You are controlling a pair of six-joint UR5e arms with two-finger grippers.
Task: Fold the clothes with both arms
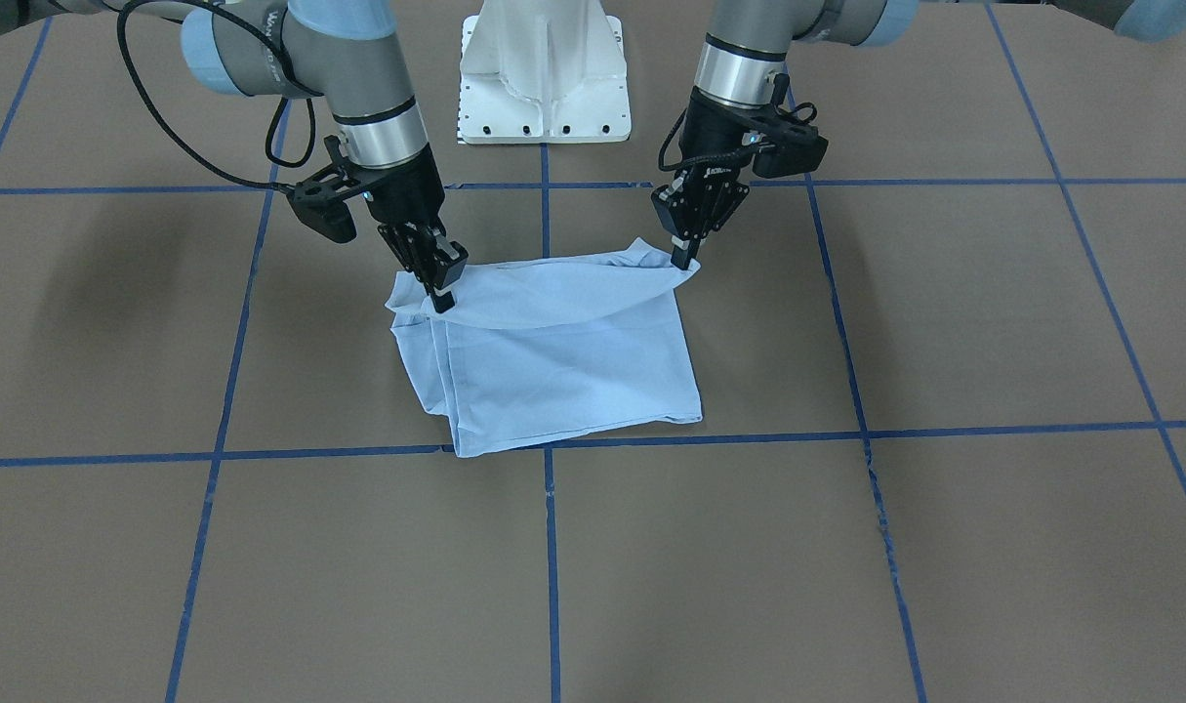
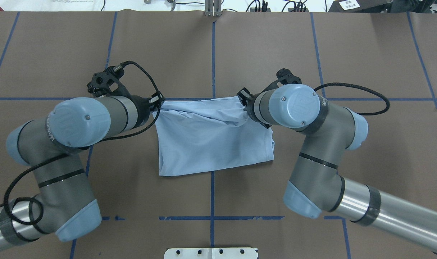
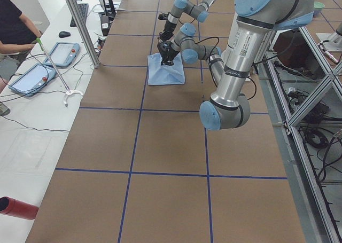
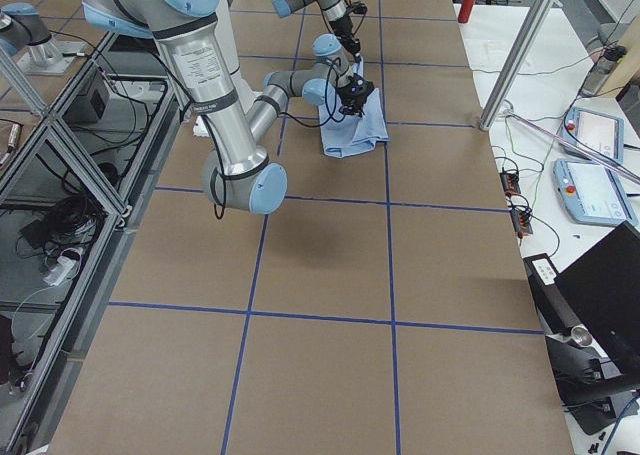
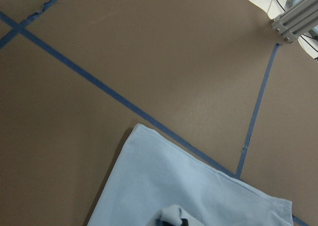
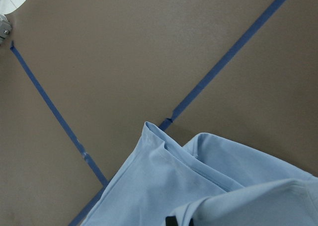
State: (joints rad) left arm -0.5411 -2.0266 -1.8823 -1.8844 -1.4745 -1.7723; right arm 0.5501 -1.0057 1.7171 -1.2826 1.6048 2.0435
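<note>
Left claw (image 1: 685, 256) clamped on T-shirt (image 1: 563, 366) corner, we see from front; right claw (image 1: 442, 293) clamped on other corner, that edge held up. From above we see T-shirt folded on table (image 2: 312, 54), between claws. Wrist views: blue cloth just below.

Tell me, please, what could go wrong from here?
1. The left end effector and right end effector pinch the T-shirt only at its lifted corners; one could slip and skew the fold.
2. The lifted edge sags between them, so it may land wrinkled.
3. Layers are bunched by the right end effector and could stay uneven.
</note>
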